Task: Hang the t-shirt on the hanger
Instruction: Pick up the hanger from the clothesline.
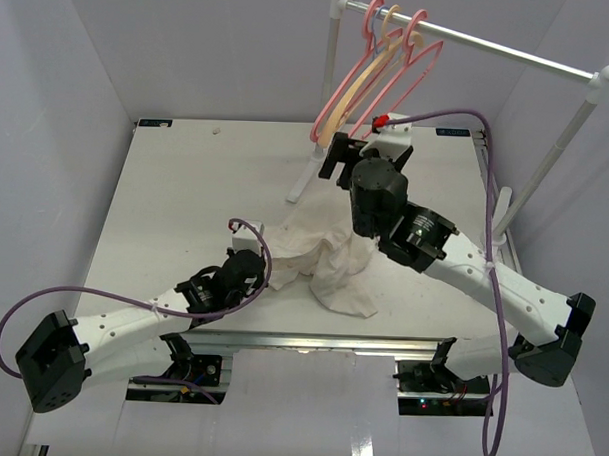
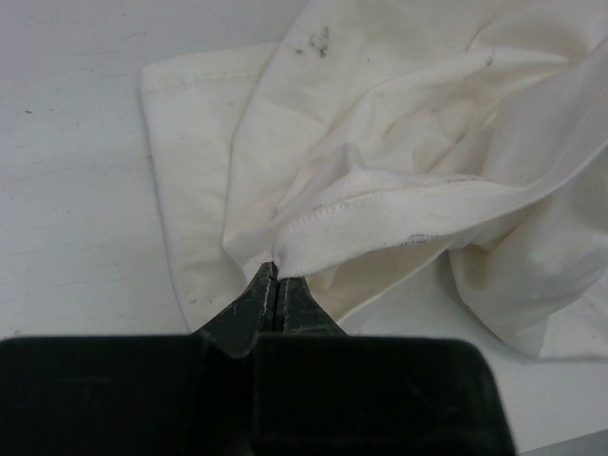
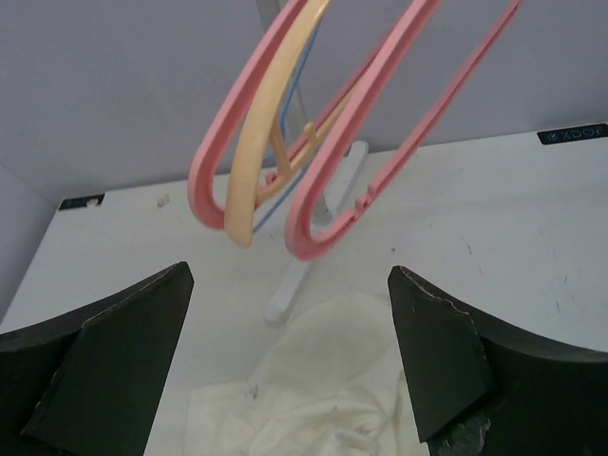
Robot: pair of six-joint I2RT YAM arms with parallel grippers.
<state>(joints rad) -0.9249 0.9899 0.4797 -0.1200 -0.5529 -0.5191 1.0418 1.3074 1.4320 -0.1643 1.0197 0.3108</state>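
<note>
Now the t-shirt (image 2: 399, 171) lies crumpled in a cream heap on the table (image 1: 186, 184), near its front edge and between the two arms. The left gripper (image 2: 275, 285) is clamped on a stitched hem of the cloth, its jaws pressed together over the fabric and low to the table. The hanger (image 3: 448, 95), a pink one, hangs from the rail (image 1: 491, 44) at the back right, tilted, with one rounded corner dipping down in front of the right gripper (image 3: 285, 351). That gripper stands wide apart with nothing between its fingers, raised above the table and aimed at the hanging corners. It is close to them but not touching. Beside the hanger hang a tan hanger (image 3: 245, 180) and a second pink hanger (image 3: 201, 185), the tan one between the two pink ones. The rack's white foot (image 3: 285, 294) rests on the table just beyond the shirt.
</note>
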